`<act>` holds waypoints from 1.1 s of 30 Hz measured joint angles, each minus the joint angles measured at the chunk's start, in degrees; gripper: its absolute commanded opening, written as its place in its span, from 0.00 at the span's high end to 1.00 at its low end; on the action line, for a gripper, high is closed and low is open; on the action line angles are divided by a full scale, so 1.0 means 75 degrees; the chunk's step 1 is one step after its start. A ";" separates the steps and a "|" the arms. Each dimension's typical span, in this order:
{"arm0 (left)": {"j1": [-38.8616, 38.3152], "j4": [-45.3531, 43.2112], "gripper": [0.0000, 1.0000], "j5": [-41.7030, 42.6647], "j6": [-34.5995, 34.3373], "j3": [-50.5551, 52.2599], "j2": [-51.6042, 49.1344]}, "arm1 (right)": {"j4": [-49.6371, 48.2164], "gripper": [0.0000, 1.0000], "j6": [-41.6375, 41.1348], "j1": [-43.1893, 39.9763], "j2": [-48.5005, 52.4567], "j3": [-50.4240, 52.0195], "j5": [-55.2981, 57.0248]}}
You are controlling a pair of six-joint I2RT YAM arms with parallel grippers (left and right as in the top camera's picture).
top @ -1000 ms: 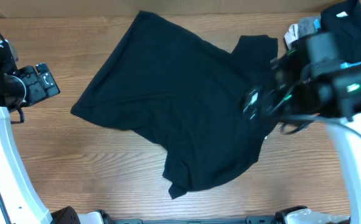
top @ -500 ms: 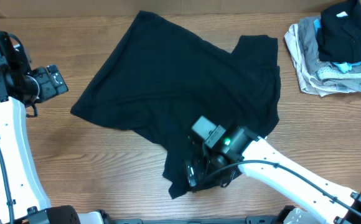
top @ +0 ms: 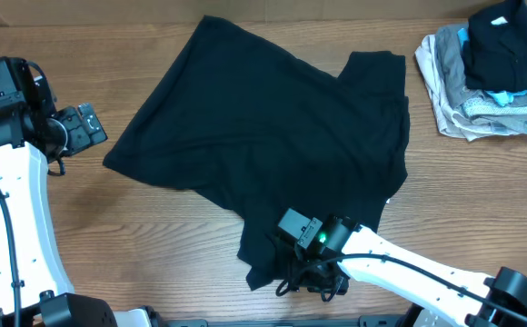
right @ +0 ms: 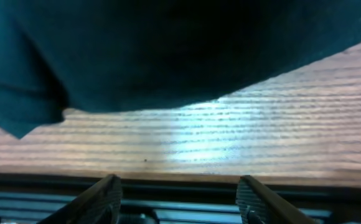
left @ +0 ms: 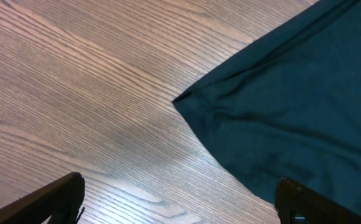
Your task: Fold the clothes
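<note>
The black T-shirt (top: 273,145) lies spread and rumpled across the middle of the wooden table. My left gripper (top: 89,127) is open and empty just left of the shirt's left corner (left: 183,102), which shows in the left wrist view. My right gripper (top: 311,277) is open and empty over the shirt's front bottom edge near the table's front edge; in the right wrist view the shirt hem (right: 168,56) lies above the open fingers (right: 103,199). The neck tag is not visible.
A pile of folded grey-beige garments (top: 482,100) with a black one on top and a bit of light blue cloth sits at the back right. The table's front edge (right: 180,177) runs just under the right gripper.
My right arm swung from the right side of the shirt down to its front bottom edge. My left gripper moved a little right toward the shirt's left corner.
</note>
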State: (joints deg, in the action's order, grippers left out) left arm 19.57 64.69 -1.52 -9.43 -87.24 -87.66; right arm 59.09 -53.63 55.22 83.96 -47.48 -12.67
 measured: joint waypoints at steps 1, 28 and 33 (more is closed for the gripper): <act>0.0000 -0.0006 0.01 0.0000 -0.0006 0.0003 0.0000 | -0.0102 0.36 -0.0061 0.0000 0.0000 0.0082 -0.0003; -0.0015 -0.0994 0.02 0.0006 -0.0105 0.0067 -0.0924 | -0.1116 0.80 0.1338 -0.0889 0.0542 0.0551 0.0364; -0.0102 -0.0947 0.02 0.0003 -0.0122 0.0076 -0.0997 | -0.0912 0.96 0.1244 -0.1367 0.0787 0.0557 0.0341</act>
State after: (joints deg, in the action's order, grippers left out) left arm 18.81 57.58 -1.50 -10.35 -86.67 -95.13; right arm 52.25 -44.29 44.97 89.86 -43.31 -10.11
